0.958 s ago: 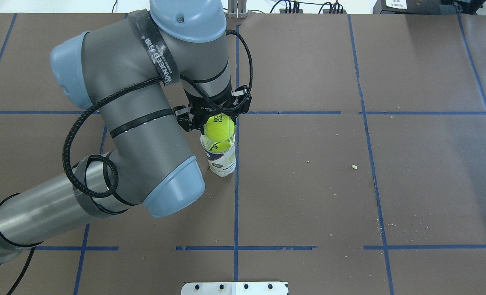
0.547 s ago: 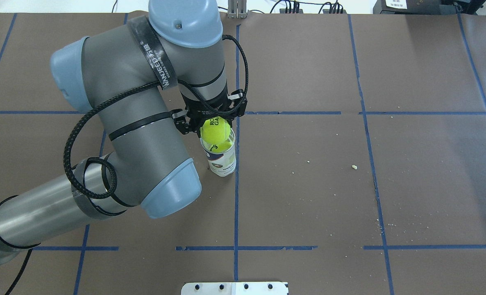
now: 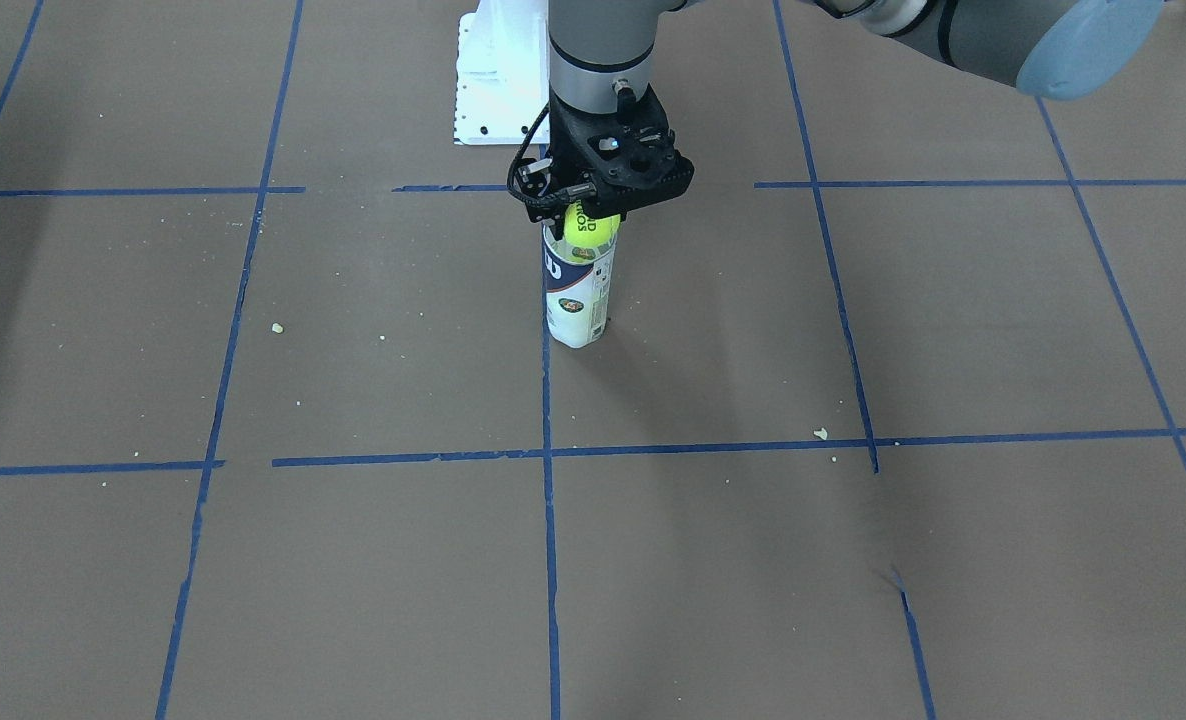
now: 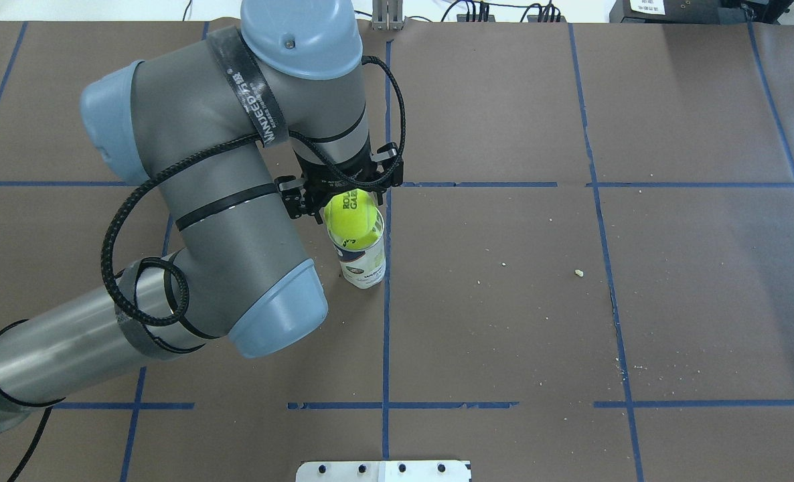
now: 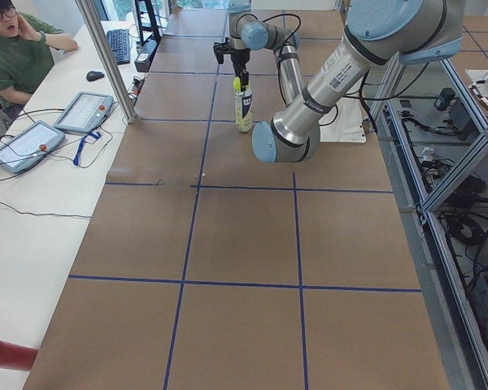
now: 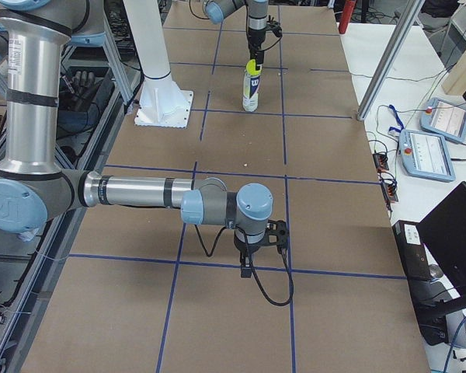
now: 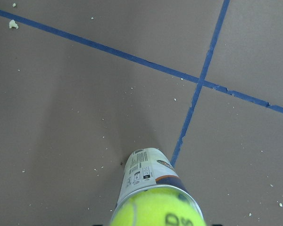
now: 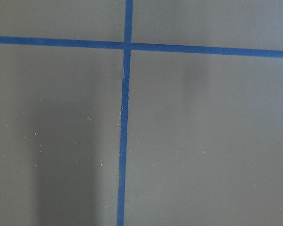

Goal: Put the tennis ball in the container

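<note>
The clear container [image 4: 363, 264] with its white and navy label stands upright on the brown table, near a blue tape line. It also shows in the front view [image 3: 578, 300] and the left wrist view [image 7: 148, 176]. My left gripper [image 4: 343, 201] is opening around the tennis ball [image 4: 351, 213], which sits right at the container's mouth [image 3: 591, 228]. A second yellow ball [image 4: 365, 239] lies inside the tube just below it. My right gripper [image 6: 260, 241] hangs low over the table far from the tube. It shows only in the right side view, so I cannot tell its state.
A white mounting plate [image 4: 383, 470] sits at the table's near edge by the robot's base. Small crumbs [image 4: 578, 272] dot the brown surface with its blue tape grid. A person [image 5: 16, 49] sits at a side table with tablets [image 5: 85, 110].
The left gripper has opened slightly around the ball at the tube's mouth. The container has not moved.
</note>
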Controlling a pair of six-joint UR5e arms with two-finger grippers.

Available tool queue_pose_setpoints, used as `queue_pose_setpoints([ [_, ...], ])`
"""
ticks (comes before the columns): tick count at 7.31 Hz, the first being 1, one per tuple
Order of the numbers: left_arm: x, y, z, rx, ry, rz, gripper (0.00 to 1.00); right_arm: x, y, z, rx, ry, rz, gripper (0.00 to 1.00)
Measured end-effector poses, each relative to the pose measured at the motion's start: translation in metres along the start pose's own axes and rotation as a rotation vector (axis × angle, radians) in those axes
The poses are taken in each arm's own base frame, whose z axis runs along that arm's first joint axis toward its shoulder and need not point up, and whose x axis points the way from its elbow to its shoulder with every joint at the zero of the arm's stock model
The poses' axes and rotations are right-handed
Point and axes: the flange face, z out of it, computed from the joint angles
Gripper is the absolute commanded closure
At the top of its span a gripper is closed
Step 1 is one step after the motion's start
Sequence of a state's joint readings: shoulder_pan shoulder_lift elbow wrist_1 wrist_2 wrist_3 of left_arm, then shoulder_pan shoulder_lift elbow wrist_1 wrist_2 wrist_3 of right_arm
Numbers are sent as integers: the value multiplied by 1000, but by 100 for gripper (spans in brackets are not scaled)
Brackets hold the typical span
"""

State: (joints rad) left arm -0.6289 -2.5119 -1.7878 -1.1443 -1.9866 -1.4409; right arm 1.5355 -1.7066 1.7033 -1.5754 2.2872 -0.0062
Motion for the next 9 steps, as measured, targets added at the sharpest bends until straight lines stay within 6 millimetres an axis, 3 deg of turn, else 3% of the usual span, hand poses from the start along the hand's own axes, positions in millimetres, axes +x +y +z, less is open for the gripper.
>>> queue_pose_setpoints([
  [4, -3, 0, -4, 8, 7, 10, 0, 0, 0, 0, 0, 0, 0, 0],
  [5, -13, -1, -3, 11, 12, 34, 0, 0, 0, 0, 0, 0, 0, 0],
  [7, -74, -14, -13, 42, 39, 164, 0, 0, 0, 0, 0, 0, 0, 0],
  [9, -153, -80, -23, 112, 9, 313, 0, 0, 0, 0, 0, 0, 0, 0],
])
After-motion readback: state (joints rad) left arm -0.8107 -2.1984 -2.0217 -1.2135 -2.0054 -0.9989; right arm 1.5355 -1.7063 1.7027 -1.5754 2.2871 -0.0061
